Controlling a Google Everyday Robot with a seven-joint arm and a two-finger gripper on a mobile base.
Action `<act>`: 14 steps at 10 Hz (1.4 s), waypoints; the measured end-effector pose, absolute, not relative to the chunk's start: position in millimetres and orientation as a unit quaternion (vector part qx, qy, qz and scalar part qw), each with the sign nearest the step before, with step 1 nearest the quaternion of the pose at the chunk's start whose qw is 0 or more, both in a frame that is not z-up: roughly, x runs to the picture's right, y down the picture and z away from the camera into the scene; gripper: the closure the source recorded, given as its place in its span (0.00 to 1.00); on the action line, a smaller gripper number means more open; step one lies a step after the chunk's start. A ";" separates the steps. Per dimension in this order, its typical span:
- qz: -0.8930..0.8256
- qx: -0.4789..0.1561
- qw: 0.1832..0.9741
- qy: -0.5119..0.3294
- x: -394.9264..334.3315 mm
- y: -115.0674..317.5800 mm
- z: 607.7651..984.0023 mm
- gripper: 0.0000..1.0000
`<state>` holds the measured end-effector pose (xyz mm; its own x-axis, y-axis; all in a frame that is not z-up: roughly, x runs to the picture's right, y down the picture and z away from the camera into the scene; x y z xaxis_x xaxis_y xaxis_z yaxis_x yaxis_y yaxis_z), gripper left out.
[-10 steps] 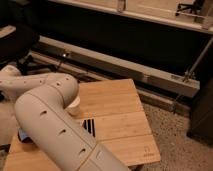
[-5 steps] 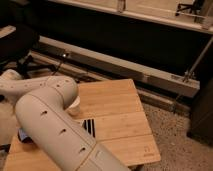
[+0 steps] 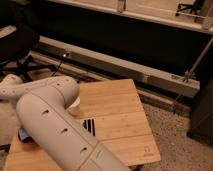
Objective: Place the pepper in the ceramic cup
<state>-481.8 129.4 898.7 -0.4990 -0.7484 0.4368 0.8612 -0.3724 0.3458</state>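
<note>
**A:** Item one, the gripper?
**B:** Gripper: hidden. It lies somewhere beneath the arm, low over the table's left side. Whether it is released, clenched or grasping anything cannot be told.

**A:** Item two, the arm?
**B:** Arm [image 3: 50, 125]: white and thick. It rises from the bottom of the view, bends at an elbow over the table's left half, then runs left. It covers much of that side.

**A:** The task's things?
**B:** Pepper: not visible from this angle. Ceramic cup [image 3: 75, 104]: only a pale sliver shows, tucked just under the elbow's right edge and standing on the table. That it is the cup is uncertain.

**A:** The surface?
**B:** Table [image 3: 117, 107]: light bamboo planks, with a small mark near the front right corner. There is a dark slotted vent [image 3: 89, 126] in the top, just beside the arm.

**A:** Anything else on it?
**B:** A blue object [image 3: 23, 134] peeks out at the arm's left edge. It is too covered to name.

**A:** Surroundings?
**B:** Office chair [image 3: 17, 42]: dark, upper left. Metal rail [image 3: 130, 67]: long and pale, behind the table. Floor [image 3: 175, 132]: speckled, to the right.
</note>
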 end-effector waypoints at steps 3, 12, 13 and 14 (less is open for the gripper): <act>-0.816 -0.127 0.491 -0.276 -473.4 137.8 898.8 0.83; -0.759 -0.012 0.627 -0.175 -387.7 42.3 878.5 1.00; -0.750 0.019 0.638 -0.174 -372.5 34.3 862.9 1.00; -0.742 0.048 0.646 -0.172 -353.9 29.3 846.5 1.00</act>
